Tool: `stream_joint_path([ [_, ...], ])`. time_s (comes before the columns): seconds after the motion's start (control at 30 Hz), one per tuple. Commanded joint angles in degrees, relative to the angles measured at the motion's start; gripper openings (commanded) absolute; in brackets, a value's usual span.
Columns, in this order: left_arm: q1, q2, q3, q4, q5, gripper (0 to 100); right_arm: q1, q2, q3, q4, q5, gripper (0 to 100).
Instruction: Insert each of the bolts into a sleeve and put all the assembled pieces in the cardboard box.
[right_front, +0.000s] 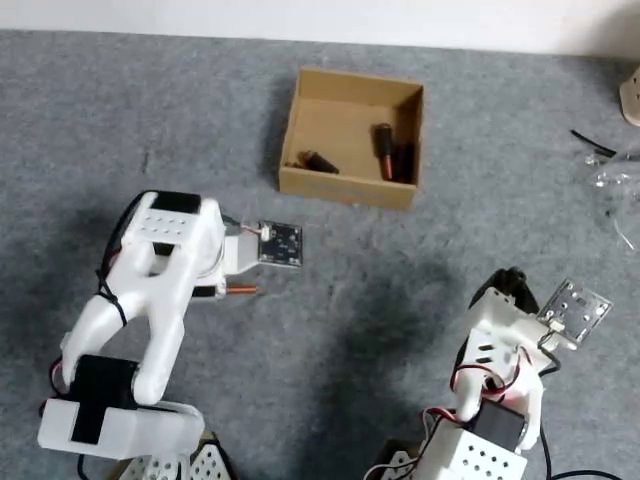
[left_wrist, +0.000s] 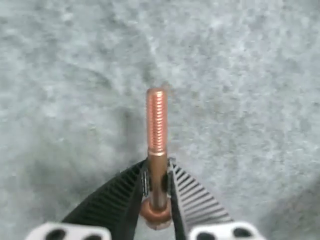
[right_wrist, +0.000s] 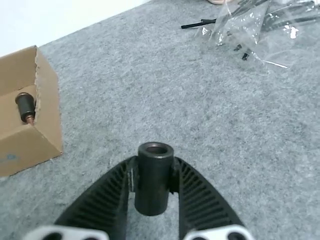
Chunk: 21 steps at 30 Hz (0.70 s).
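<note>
My left gripper (left_wrist: 157, 169) is shut on a copper bolt (left_wrist: 156, 125), gripping it near the head, with the threaded end pointing away over the grey carpet. In the high view the bolt (right_front: 243, 290) pokes out beside the left arm. My right gripper (right_wrist: 154, 169) is shut on a black sleeve (right_wrist: 154, 180), held upright with its open bore facing up. The cardboard box (right_front: 345, 190) sits at the back middle and holds three assembled pieces (right_front: 385, 150) (right_front: 318, 162). From the right wrist the box (right_wrist: 30, 135) shows one piece (right_wrist: 25, 106) inside.
A clear plastic bag (right_wrist: 250, 30) with small parts lies on the carpet beyond the right arm, at the right edge in the high view (right_front: 612, 172). Open carpet (right_front: 380, 290) lies between the two arms and in front of the box.
</note>
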Motion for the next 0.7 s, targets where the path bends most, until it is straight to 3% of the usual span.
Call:
stream_joint_path([
  [0.0, -0.31, -2.95, -3.56, 1.14, 5.71, 28, -0.75, -1.27, 2.77, -2.07, 0.79, 0.6],
  [0.1, 0.75, -3.47, -3.47, 1.32, 5.71, 41, -0.75, -1.27, 2.77, -2.07, 0.88, 0.6],
  [0.17, 1.89, -3.56, -3.82, 2.46, 13.27, 47, -0.75, -1.27, 2.77, -2.07, 0.88, 0.6],
  [0.33, -0.66, -3.47, -7.87, 3.25, 43.52, 54, -0.84, -1.27, 2.77, -2.07, 0.88, 0.6],
  [0.43, -4.09, -3.56, -8.40, 2.81, 59.69, 55, -0.84, -1.27, 2.77, -2.07, 0.88, 0.6],
  [0.57, -4.97, -3.03, -7.60, 1.85, 89.49, 55, -0.84, -1.27, 2.77, -2.07, 1.05, 0.6],
  [0.67, -5.49, -3.03, -5.05, 1.58, 106.02, 55, -0.84, -1.27, 2.77, -2.07, 1.05, 0.6],
])
